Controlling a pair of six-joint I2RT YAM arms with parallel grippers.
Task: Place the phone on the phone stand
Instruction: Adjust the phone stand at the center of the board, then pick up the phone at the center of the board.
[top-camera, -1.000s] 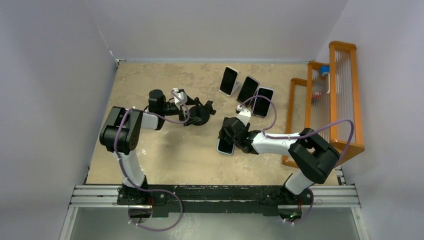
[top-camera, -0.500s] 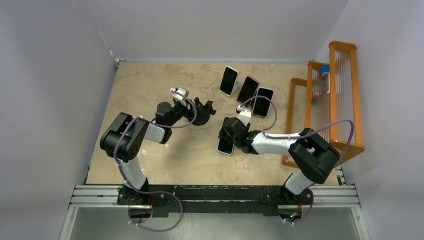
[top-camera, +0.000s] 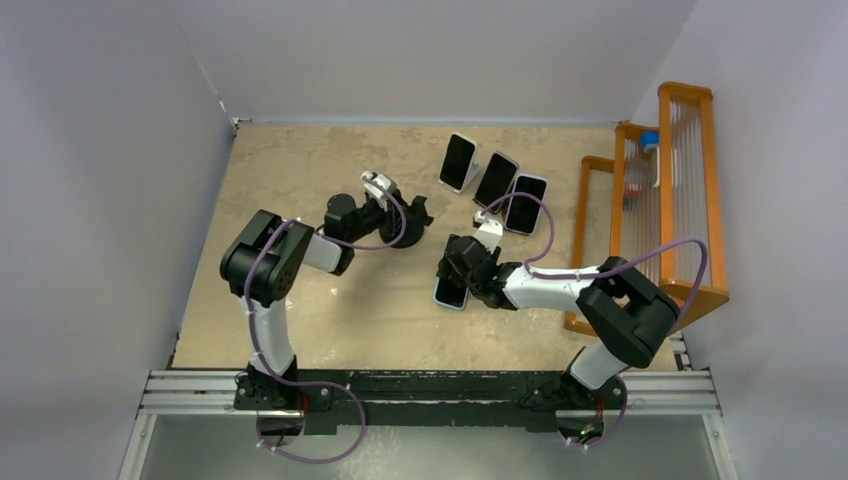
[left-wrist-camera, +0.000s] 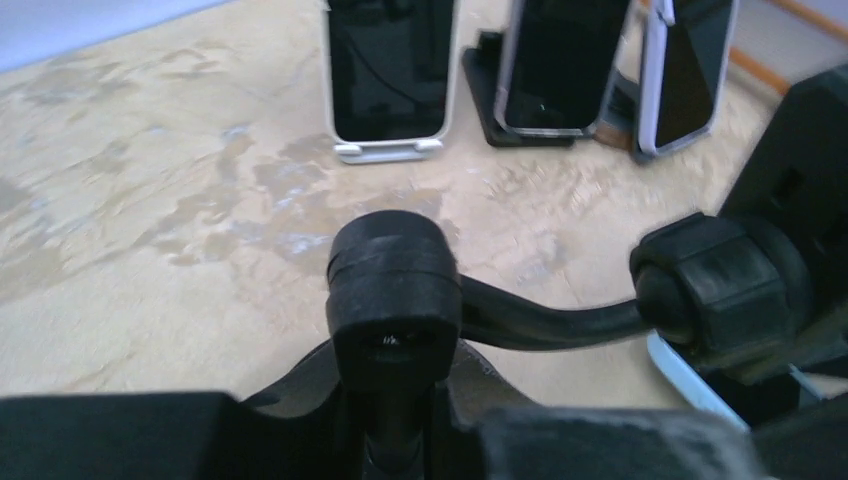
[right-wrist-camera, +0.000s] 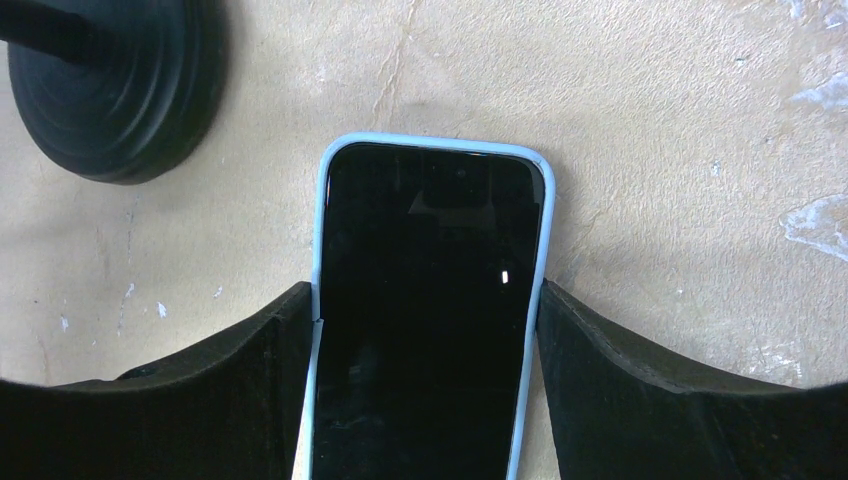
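The phone (right-wrist-camera: 430, 320), black-screened in a light blue case, lies flat on the tan table (top-camera: 300, 180) at mid-right (top-camera: 452, 292). My right gripper (right-wrist-camera: 427, 302) (top-camera: 462, 275) is over it, one finger pressed against each long side. The black phone stand (top-camera: 408, 232) has a round base (right-wrist-camera: 120, 90), a knob (left-wrist-camera: 393, 290) on top of its post and a curved arm ending in a ball joint (left-wrist-camera: 715, 290). My left gripper (left-wrist-camera: 395, 425) (top-camera: 392, 220) is shut around the post just below the knob.
Three other phones stand on holders at the back: (top-camera: 459, 162), (top-camera: 496, 179), (top-camera: 525, 204). An orange wire rack (top-camera: 660, 200) lines the right edge. Grey walls close in the left and back sides.
My left arm has swung right to the stand, and its jaws have closed from wide open onto the post. The right arm and the phone have not moved.
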